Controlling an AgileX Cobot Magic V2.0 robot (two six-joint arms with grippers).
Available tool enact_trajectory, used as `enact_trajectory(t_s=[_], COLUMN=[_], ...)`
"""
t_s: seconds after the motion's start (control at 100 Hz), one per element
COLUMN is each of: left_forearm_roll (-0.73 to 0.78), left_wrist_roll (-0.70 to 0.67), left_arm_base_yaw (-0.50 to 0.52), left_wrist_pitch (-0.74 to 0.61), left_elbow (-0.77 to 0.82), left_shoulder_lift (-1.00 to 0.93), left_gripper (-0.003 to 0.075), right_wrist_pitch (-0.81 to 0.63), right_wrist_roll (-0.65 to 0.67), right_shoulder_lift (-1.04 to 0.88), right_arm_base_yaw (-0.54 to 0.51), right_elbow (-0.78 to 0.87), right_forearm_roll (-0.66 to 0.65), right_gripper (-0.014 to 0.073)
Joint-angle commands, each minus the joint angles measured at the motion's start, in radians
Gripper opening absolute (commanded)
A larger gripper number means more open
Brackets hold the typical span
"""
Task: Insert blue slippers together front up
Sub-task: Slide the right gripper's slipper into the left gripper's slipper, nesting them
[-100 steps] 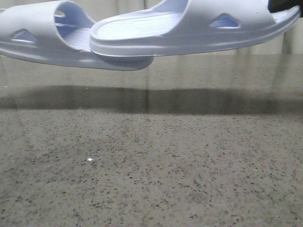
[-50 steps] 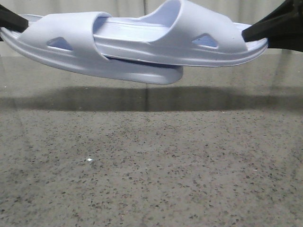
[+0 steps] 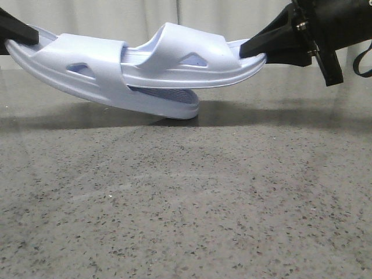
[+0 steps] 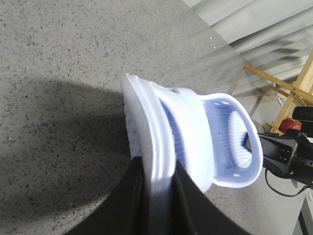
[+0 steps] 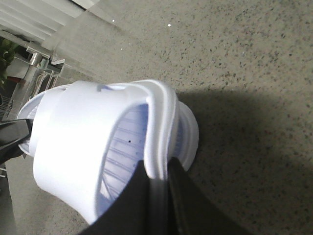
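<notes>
Two pale lavender-blue slippers are pushed into each other over the speckled table. The left slipper [image 3: 75, 75] is tilted, its low end touching or almost touching the table. The right slipper [image 3: 186, 61] passes under the left one's strap and lies on its footbed. My left gripper [image 3: 17, 32] is shut on the left slipper's sole edge [image 4: 154, 147]. My right gripper [image 3: 256, 49] is shut on the right slipper's sole edge [image 5: 159, 137]. In the left wrist view the right slipper [image 4: 230, 142] lies beyond. In the right wrist view the left slipper [image 5: 188, 137] lies behind the right one.
The grey speckled table [image 3: 186, 203] spreads below, with a glossy dark band [image 3: 290, 93] behind the slippers. A pale curtain [image 3: 145, 17] hangs at the back. A wooden frame [image 4: 288, 88] stands off the table in the left wrist view.
Both slippers have come down and slid further into each other. The left slipper's low end has dropped to the table. Both grippers have moved inward and now show in the front view.
</notes>
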Motion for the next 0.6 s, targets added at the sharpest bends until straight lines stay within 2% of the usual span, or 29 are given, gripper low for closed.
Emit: enact_trajectory(t_s=[0.0, 0.16, 0.23, 0.43, 0.59], left_forearm_roll=[-0.093, -0.091, -0.084, -0.060, -0.018], left_wrist_roll=[0.008, 0.012, 0.019, 0.044, 0.046], left_arm_base_yaw=[-0.030, 0.005, 0.029, 0.070, 0.068], left_wrist_pitch=[0.220, 0.214, 0.204, 0.135, 0.053], left_elbow=[-0.027, -0.027, -0.027, -0.027, -0.022], left_shoulder_lift=[-0.028, -0.028, -0.028, -0.028, -0.028], left_gripper=[0.0015, 0.0015, 0.0015, 0.0015, 0.0015], right_wrist_pitch=[0.176, 0.235, 0.278, 0.427, 0.436], right_wrist_roll=[-0.025, -0.023, 0.010, 0.030, 0.073], right_shoulder_lift=[-0.035, -0.035, -0.039, -0.061, -0.106], right_arm_base_yaw=[0.024, -0.033, -0.076, -0.250, -0.380], right_elbow=[-0.034, -0.034, -0.034, -0.034, -0.034], right_forearm_roll=[0.042, -0.010, -0.026, -0.078, -0.168], right_gripper=[-0.0069, 0.0116, 0.0169, 0.0173, 0.0173])
